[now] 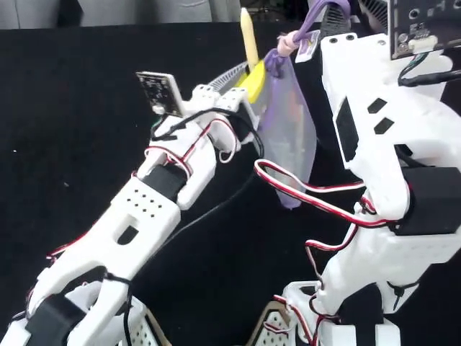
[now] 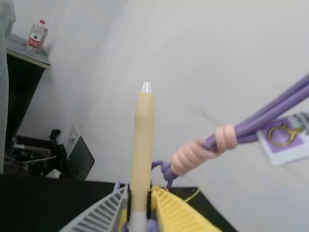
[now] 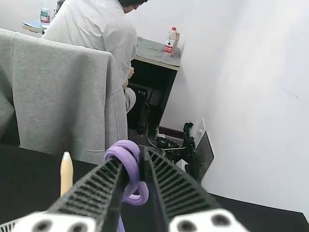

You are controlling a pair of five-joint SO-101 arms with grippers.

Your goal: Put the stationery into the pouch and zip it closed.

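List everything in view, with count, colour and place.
pen: one, pale yellow, upright in the left gripper
pouch: one, translucent purple, hanging beside the pen
strap: one, purple with a pink coil, from pouch up into the right gripper
tag: one, white and purple, on the strap
table: one, black, beneath the pouch
red-labelled bottle: one, clear, on a desk behind
left gripper: one, yellow and grey, shut on the pen
right gripper: one, dark, shut on the strap

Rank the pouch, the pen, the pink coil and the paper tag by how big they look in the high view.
1. pouch, clearly largest.
2. pen, counting only the part that shows.
3. pink coil and paper tag: both small and about alike, so not ranked against each other.
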